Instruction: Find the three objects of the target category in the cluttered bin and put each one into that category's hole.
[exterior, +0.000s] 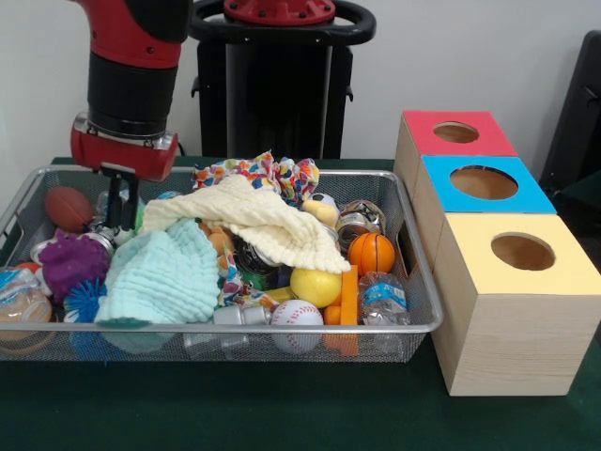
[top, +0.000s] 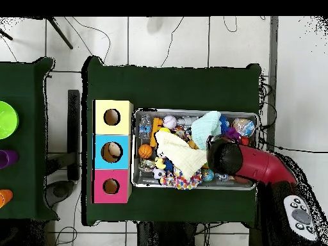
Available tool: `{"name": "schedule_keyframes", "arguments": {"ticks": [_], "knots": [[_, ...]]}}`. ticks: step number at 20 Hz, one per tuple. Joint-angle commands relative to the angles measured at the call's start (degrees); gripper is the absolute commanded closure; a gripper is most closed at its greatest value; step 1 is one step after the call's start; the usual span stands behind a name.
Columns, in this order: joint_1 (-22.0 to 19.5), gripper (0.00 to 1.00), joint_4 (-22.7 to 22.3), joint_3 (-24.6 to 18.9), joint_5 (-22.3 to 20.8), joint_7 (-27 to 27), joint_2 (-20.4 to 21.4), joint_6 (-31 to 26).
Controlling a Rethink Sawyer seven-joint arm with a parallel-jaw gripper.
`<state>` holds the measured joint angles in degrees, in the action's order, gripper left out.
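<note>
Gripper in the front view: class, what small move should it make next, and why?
Probably lift clear and travel toward the water bottle at the bin's near corner by the boxes. The gripper is down among clutter at the opposite end, where cloths hide much; that bottle lies exposed.

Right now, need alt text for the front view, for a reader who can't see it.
A red and black robot arm lowers its gripper into the left end of a wire-mesh basket crammed with cloths, balls, cans and a small water bottle. Beside the basket on the green table stand three wooden boxes with round holes, topped red, blue and yellow.
</note>
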<state>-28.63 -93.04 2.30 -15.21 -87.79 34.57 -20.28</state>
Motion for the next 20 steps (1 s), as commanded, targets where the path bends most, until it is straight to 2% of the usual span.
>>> {"name": "schedule_keyframes", "arguments": {"ticks": [1,20], "knots": [[0.1,1.00,-5.0,-0.7,1.9,-12.1,-0.6,3.3],[-3.1,1.00,-2.9,-3.0,1.9,-8.4,-2.8,2.5]]}}
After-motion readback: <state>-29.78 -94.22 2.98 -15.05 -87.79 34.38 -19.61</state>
